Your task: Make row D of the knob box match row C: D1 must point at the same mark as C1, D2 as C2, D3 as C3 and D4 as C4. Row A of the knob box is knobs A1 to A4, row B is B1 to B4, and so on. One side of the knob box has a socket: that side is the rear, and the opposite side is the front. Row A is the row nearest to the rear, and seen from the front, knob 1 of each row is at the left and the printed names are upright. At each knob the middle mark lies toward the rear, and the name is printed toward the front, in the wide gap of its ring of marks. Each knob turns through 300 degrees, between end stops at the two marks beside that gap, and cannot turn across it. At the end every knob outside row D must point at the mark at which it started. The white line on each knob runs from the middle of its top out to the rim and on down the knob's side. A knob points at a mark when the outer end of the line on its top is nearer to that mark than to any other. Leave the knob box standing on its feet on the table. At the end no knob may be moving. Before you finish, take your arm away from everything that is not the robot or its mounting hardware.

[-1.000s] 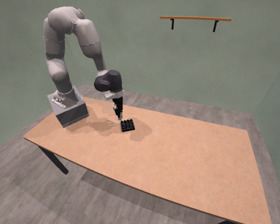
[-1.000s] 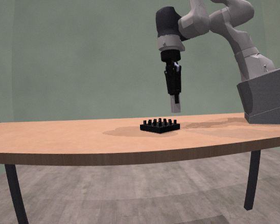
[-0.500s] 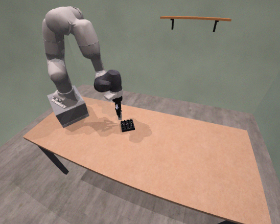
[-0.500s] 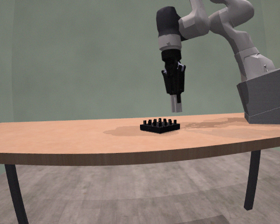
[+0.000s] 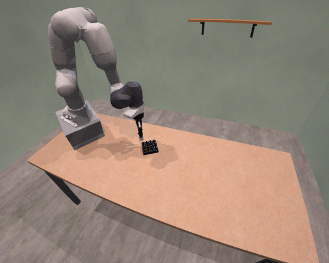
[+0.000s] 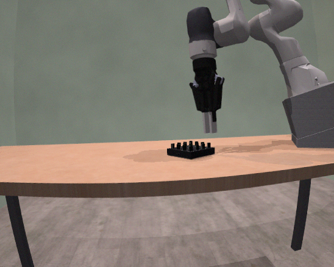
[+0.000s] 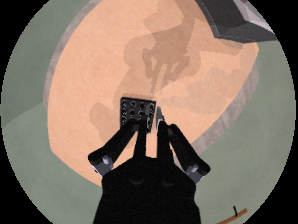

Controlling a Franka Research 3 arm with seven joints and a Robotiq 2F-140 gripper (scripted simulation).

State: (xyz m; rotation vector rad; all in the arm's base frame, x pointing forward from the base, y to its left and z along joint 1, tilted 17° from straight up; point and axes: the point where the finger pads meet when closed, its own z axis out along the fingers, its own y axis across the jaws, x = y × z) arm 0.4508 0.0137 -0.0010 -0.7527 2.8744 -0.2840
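The black knob box [image 5: 150, 153] [image 6: 178, 153] [image 7: 137, 99] stands flat on the table, with its knobs upright in a four-by-four grid. The lines, marks, names and socket are too small to make out, so I cannot tell the rows or where any knob points. My gripper [image 5: 141, 139] [image 6: 210, 132] [image 7: 152, 110] points down with a narrow gap between its fingertips and nothing between them. It hangs above the box's edge on the robot base's side, clear of the knobs. In the wrist view, the left finger hides part of the box.
The wooden table [image 5: 217, 186] [image 6: 89, 174] [image 7: 75, 90] extends well beyond the box. The grey robot base [image 5: 85, 135] [image 6: 318, 119] [image 7: 235, 25] stands at one end. The arm's shadow falls around the box. A wooden bar [image 5: 229, 21] is far off near the wall.
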